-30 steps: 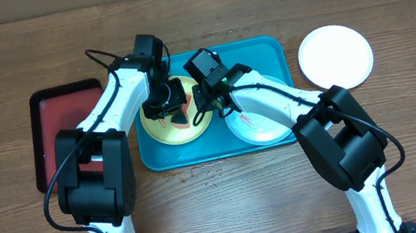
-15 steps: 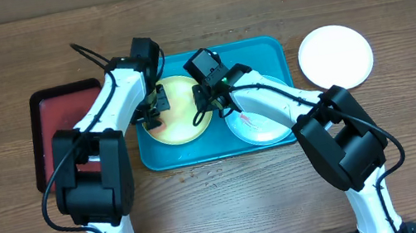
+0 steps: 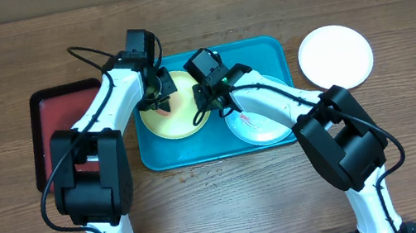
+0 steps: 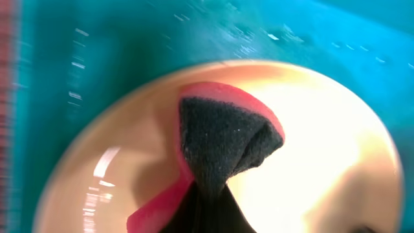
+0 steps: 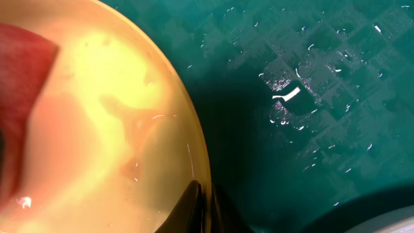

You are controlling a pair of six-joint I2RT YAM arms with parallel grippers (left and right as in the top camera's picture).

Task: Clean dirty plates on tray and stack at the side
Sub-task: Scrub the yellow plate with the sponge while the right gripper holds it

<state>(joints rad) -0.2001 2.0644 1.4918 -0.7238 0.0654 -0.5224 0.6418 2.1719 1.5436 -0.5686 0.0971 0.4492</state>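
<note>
Plates first, from overhead: the yellow-green plate (image 3: 183,118) lies in the left half of the turquoise tray (image 3: 265,53), and the pale mint plate (image 3: 257,132), marked with a small red smear, lies in the right half. The white plate (image 3: 335,56) sits alone on the wooden table (image 3: 413,142), just off the tray's right end. A red tray (image 3: 67,126) lies to the left of the turquoise one. The left gripper (image 3: 157,99) is down over the upper left of the yellow-green plate, and the right gripper (image 3: 205,110) meets that plate's right edge.

From the left wrist, a red sponge (image 4: 223,139) with a dark face, possibly a scouring layer, is squeezed into a fold and pressed onto the plate's inner surface. The fingers holding it are barely visible at the bottom edge.

From the right wrist, the dark fingertips are closed on the yellow-green plate's rim, one on each side. Wet turquoise tray floor lies beyond, and the sponge's red edge shows at far left.
</note>
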